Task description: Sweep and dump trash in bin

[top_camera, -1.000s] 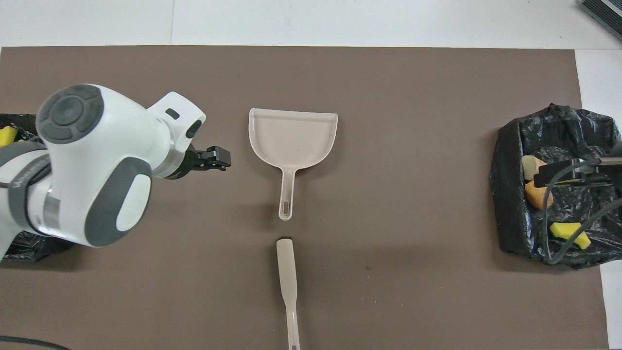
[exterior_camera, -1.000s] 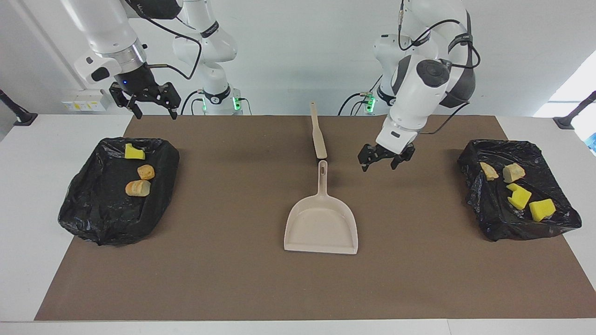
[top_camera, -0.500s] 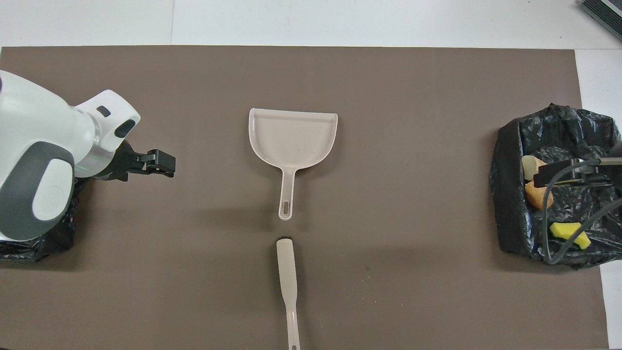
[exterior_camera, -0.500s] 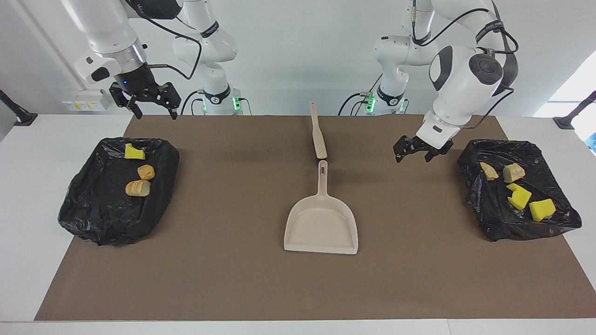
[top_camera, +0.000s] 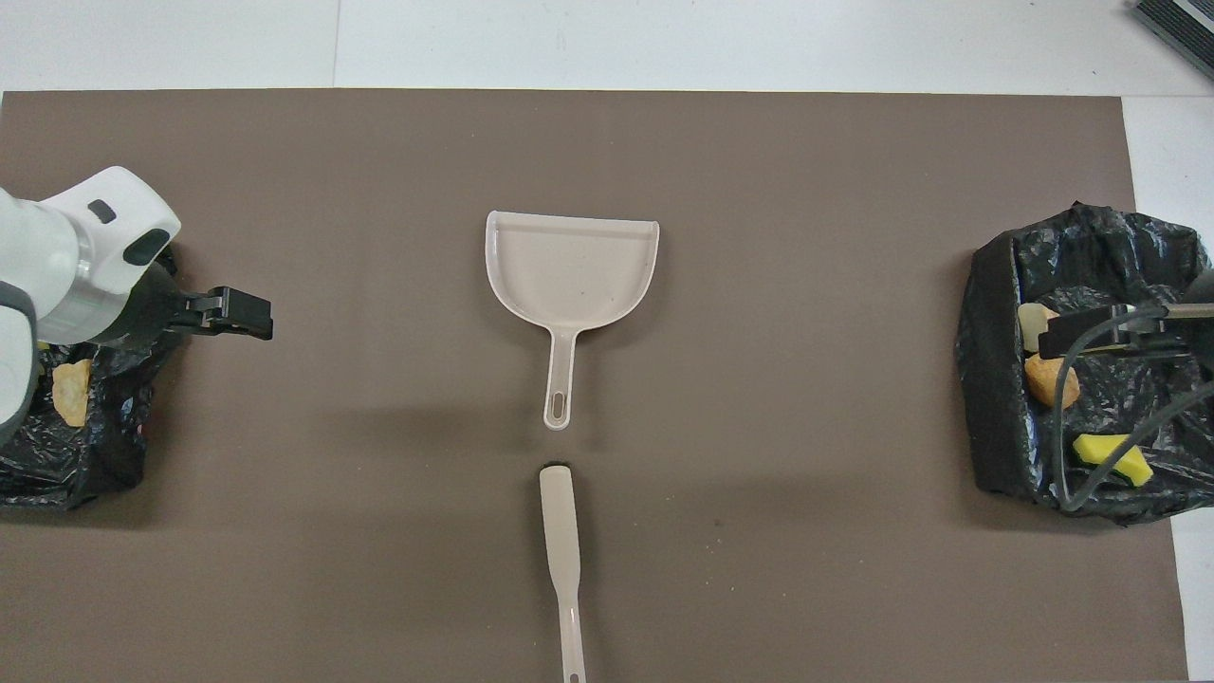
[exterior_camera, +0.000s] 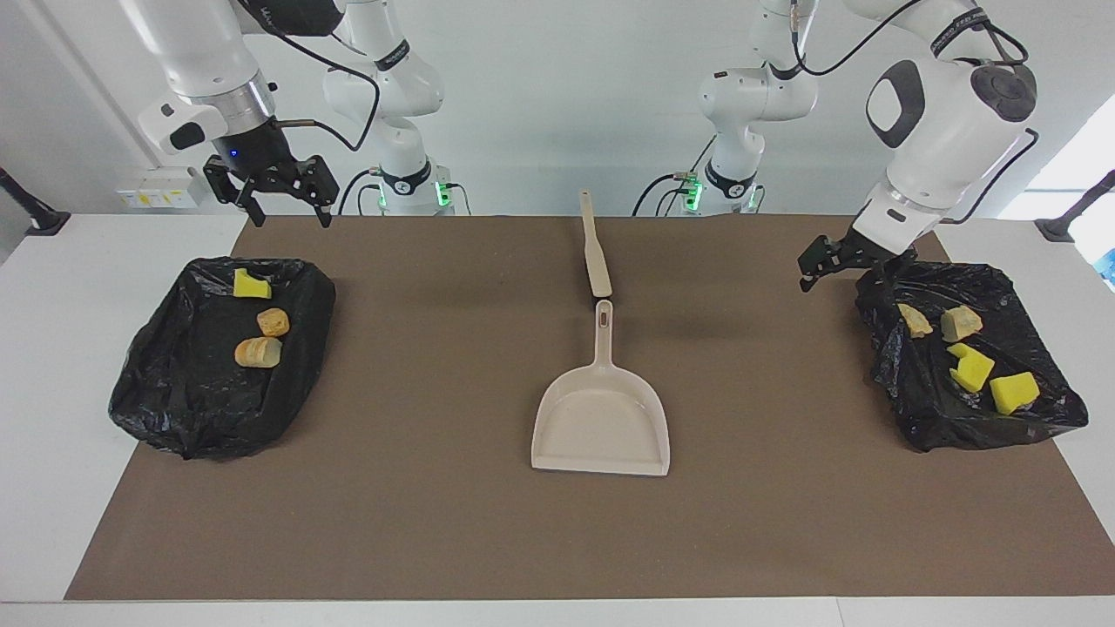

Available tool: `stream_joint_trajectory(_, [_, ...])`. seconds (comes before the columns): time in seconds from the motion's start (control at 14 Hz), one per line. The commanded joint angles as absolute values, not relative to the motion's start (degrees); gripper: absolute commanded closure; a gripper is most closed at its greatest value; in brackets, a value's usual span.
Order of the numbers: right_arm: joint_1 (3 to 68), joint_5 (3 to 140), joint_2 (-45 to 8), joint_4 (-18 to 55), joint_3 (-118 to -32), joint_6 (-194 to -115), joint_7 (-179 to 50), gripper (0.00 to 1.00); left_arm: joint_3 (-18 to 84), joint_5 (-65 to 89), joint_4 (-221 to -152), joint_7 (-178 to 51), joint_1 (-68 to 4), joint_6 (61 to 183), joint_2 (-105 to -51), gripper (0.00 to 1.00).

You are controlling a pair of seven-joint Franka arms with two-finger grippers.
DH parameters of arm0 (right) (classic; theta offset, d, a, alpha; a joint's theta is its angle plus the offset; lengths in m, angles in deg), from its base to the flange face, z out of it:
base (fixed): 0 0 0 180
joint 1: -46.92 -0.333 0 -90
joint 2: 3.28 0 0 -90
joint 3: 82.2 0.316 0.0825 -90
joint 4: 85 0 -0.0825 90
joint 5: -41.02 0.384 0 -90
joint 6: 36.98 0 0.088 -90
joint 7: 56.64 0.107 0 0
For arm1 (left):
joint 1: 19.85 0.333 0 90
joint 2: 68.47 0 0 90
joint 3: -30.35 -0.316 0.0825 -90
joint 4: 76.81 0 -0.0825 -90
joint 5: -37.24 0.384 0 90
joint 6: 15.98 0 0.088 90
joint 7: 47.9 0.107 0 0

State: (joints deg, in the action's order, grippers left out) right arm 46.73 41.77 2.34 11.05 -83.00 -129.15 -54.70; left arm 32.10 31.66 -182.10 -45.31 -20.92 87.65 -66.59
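We see four trash pieces (exterior_camera: 969, 353) in the black bin (exterior_camera: 906, 392), at five o'clock from our empty, spread left gripper (exterior_camera: 827, 264). Our right gripper (exterior_camera: 277, 198) hangs released at twelve o'clock above the other bin (exterior_camera: 174, 409) with three pieces (exterior_camera: 259, 320).

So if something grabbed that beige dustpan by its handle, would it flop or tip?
Probably not flop: the dustpan looks like rigid moulded plastic. Its broad pan may hang downward from the thin handle. It looks light, since it's thin-walled and empty.
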Motion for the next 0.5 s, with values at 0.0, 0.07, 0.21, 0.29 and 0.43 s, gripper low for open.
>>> stream_joint_trajectory(0.0, [47.4,42.3,3.0,11.8,-82.6,-130.1,-53.7,0.0,32.5,32.0,-180.5,-42.6,-19.1,86.3,-64.5,0.0])
stream_joint_trajectory(0.07, [47.4,42.3,3.0,11.8,-82.6,-129.9,-53.7,0.0,32.1,32.0,-179.3,-42.6,-19.1,85.5,-63.6,0.0])
stream_joint_trajectory(0.21, [47.4,42.3,3.0,11.8,-82.6,-129.9,-53.8,0.0,32.1,34.9,-175.9,-42.6,-19.4,82.7,-62.8,0.0])
stream_joint_trajectory(0.29, [47.4,42.3,3.0,11.7,-82.6,-129.9,-53.8,0.0,32.5,38.4,-173.3,-42.6,-20.0,80.4,-62.9,0.0])
stream_joint_trajectory(0.43, [47.4,42.3,3.0,11.7,-82.6,-129.9,-53.8,0.0,32.6,39.5,-169.6,-42.8,-20.1,77.5,-63.5,0.0])
